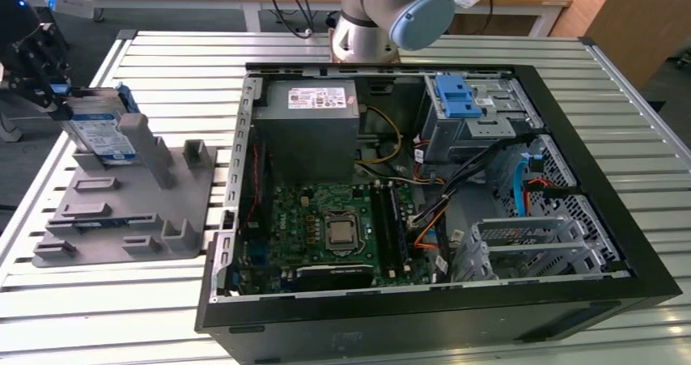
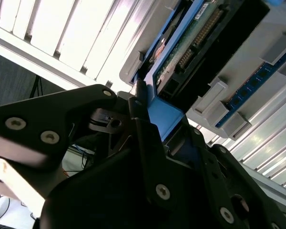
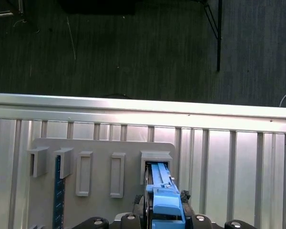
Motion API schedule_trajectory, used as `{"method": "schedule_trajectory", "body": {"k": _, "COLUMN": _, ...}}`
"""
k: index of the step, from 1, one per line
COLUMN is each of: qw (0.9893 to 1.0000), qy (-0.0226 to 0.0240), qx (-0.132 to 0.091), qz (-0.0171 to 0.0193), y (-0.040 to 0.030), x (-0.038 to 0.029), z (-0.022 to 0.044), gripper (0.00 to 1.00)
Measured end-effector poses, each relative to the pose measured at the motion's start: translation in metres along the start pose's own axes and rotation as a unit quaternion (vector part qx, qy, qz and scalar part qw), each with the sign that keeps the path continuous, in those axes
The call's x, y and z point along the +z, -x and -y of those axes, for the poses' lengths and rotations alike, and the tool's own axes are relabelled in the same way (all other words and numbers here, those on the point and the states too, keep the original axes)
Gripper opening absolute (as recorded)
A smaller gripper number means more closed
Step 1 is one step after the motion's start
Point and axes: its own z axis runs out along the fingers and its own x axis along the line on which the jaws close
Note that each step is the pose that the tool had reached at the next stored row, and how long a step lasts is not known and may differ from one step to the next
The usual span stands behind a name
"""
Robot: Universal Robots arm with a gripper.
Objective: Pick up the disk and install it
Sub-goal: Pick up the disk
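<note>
Grey rack (image 1: 119,211) holds disk (image 1: 99,138) upright, pincer (image 1: 60,98) clamping top

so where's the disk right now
At the exterior view's left, the disk stands upright in a slot of the grey holder, beside the open computer case, with the gripper at its top end.

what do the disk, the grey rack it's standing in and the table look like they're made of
The disk has a silver body that looks like bare metal with a dull sheen. Its blue rails look like moulded plastic, even and matte. The grey rack is probably plastic, perhaps printed: one flat matte grey, with blocky slots. The table is likely aluminium: pale ribbed slats with bright glare.
</note>
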Motion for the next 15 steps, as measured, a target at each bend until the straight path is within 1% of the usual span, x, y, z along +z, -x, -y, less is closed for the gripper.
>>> {"method": "schedule_trajectory", "body": {"k": 15, "qw": 1.0, "qy": -0.0002, "qx": 0.0, "qz": 0.0001, "y": 0.0, "x": 0.0, "z": 0.0, "gripper": 0.37}}
